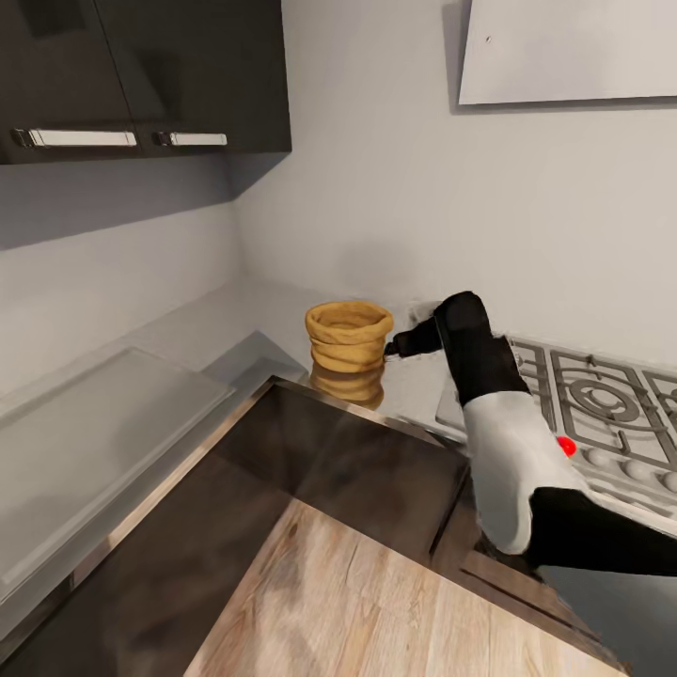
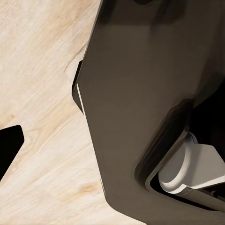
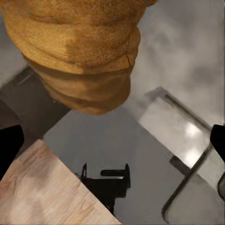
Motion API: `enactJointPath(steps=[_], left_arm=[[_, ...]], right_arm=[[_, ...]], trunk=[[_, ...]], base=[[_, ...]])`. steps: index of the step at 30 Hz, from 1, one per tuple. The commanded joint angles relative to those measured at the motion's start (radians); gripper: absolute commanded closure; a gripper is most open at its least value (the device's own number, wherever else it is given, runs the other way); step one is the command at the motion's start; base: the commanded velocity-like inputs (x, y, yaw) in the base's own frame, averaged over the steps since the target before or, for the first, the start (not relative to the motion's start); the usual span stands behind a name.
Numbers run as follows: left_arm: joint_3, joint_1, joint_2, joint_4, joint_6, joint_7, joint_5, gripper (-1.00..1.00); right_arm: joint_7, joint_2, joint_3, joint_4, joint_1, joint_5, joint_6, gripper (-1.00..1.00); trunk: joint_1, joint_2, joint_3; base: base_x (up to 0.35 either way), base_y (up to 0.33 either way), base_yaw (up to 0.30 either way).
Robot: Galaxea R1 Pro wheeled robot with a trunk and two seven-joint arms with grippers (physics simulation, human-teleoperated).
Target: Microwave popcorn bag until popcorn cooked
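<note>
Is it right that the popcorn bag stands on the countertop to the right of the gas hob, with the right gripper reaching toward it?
Not quite. In the head view the popcorn bag stands on the countertop to the left of the gas hob, not its right. The rest holds: the right gripper is reaching toward the bag, beside its wall.
</note>
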Motion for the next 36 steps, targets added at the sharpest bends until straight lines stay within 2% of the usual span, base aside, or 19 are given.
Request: enactJointPath(steps=[1,2,6,9,11,12,13,17,19,21,36], left_arm=[[0.0,0.0,0.0,-0.001,-0.002,0.003,0.003,-1.0],[-0.001,0.0,0.0,-0.001,-0.002,0.003,0.003,-1.0],[-0.002,0.0,0.0,-0.002,-0.002,0.003,0.002,-1.0],[-0.001,0.0,0.0,-0.001,-0.002,0.003,0.002,-1.0],[0.001,0.0,0.0,-0.001,-0.002,0.003,0.003,-1.0],[0.002,0.0,0.0,-0.002,-0.002,0.003,0.003,-1.0],[0.003,0.0,0.0,-0.002,-0.002,0.003,0.003,-1.0],[0.005,0.0,0.0,-0.003,-0.002,0.003,0.003,-1.0],[0.005,0.0,0.0,-0.003,-0.002,0.003,0.004,-1.0],[0.005,0.0,0.0,-0.003,-0.002,0.003,0.003,-1.0],[0.008,0.0,-0.002,-0.003,-0.002,0.003,0.008,-1.0]], right_arm=[[-0.016,0.001,-0.019,0.05,-0.049,0.01,0.002,-1.0],[-0.052,0.001,-0.035,0.11,-0.11,0.011,0.002,-1.0],[-0.132,0.0,-0.065,0.183,-0.228,0.012,0.002,-1.0],[-0.166,-0.019,-0.098,0.191,-0.251,0.012,0.002,-1.0],[-0.215,-0.021,-0.134,0.202,-0.265,0.013,0.002,-1.0],[-0.259,-0.019,-0.172,0.217,-0.272,0.014,0.002,-1.0],[-0.332,-0.016,-0.242,0.237,-0.28,0.014,0.002,-1.0],[-0.576,0.001,-0.467,0.276,-0.286,0.013,0.002,-1.0],[-0.621,0.001,-0.507,0.28,-0.287,0.014,0.002,-1.0],[-0.645,0.001,-0.527,0.277,-0.288,0.016,0.002,-1.0],[-0.636,0.001,-0.522,0.242,-0.288,0.012,0.002,-1.0]], trunk=[[0.0,-0.001,-0.001],[0.0,-0.001,-0.001],[0.0,-0.001,-0.001],[0.0,-0.001,-0.001],[0.0,-0.001,-0.001],[0.0,-0.001,-0.001],[0.0,-0.001,-0.001],[0.0,-0.001,-0.001],[0.0,-0.001,-0.001],[0.0,-0.001,-0.001],[0.0,-0.001,-0.001]], base=[[0.0,0.0,0.0],[0.0,0.0,0.0],[0.0,0.0,0.0],[0.0,0.0,0.0],[0.0,0.0,0.0],[0.0,0.0,0.0],[0.0,0.0,0.0],[0.0,0.0,0.0],[0.0,0.0,0.0],[0.0,0.0,0.0],[0.0,0.0,0.0]])
